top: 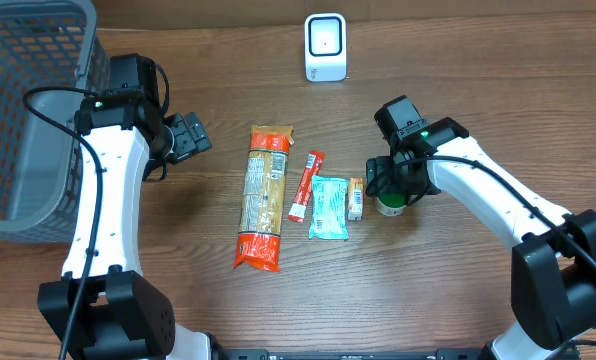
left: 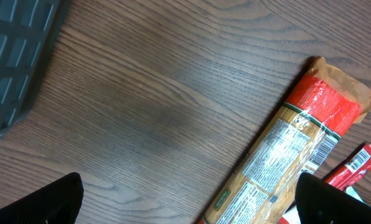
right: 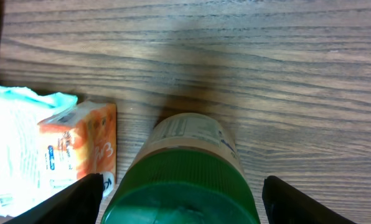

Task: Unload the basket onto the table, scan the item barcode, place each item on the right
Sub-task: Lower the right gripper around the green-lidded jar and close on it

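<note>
overhead: right pincer [top: 387,189] above green-capped jar [top: 390,208]

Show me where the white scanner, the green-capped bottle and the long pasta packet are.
white scanner [top: 325,45]: overhead view, middle of its front face.
green-capped bottle [right: 180,190]: right wrist view, on the green cap.
long pasta packet [top: 261,198]: overhead view, middle of the packet.

Bench [left: 142,93] is wood-look, fine grain, matt with a soft sheen. The spaghetti packet [left: 285,162] is shiny clear film, its red end catching glare. Over to the jar [right: 185,134]: paper-looking label, with a ribbed green plastic lid [right: 179,193], fairly dull. Tissue pack [right: 11,143] in crinkled film. Basket [top: 18,110] grey moulded plastic; scanner [top: 325,47] smooth white plastic.
</note>
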Robot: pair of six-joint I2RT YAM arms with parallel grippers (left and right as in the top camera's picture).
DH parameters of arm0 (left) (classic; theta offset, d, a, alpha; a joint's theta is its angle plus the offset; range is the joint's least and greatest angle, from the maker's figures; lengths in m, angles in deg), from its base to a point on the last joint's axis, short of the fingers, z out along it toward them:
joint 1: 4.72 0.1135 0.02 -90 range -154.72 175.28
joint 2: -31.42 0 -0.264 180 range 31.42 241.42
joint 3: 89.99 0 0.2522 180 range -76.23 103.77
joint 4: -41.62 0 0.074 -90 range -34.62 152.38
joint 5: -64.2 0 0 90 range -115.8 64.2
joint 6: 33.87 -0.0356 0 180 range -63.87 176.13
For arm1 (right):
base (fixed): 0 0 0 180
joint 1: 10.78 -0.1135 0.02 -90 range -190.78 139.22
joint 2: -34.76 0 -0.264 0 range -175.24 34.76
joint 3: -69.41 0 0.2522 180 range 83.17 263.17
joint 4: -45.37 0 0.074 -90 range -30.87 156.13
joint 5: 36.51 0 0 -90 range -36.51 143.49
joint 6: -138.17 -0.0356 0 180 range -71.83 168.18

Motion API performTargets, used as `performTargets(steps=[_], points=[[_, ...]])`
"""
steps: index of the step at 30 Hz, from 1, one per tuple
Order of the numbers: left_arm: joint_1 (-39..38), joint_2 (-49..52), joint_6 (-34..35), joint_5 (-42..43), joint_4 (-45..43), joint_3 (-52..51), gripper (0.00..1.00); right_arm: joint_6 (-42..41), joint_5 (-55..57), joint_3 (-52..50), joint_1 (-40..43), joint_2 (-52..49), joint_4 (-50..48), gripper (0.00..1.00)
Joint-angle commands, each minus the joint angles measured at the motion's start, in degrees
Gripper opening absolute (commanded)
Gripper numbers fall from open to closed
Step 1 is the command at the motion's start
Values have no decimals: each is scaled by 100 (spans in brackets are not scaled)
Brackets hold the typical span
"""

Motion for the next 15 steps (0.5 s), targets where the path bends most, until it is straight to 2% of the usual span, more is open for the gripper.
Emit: performTargets(steps=[1,5,15], points=[[-11,-83,-63,-50,-4,92,100,-177,109,-162,2,68,-55,82],[-11,-83,-66,-52,-4,92,100,-203,109,-166,0,68,-13,76],[-11,-83,-66,-52,-4,92,100,-610,111,-190,0,68,70,74]])
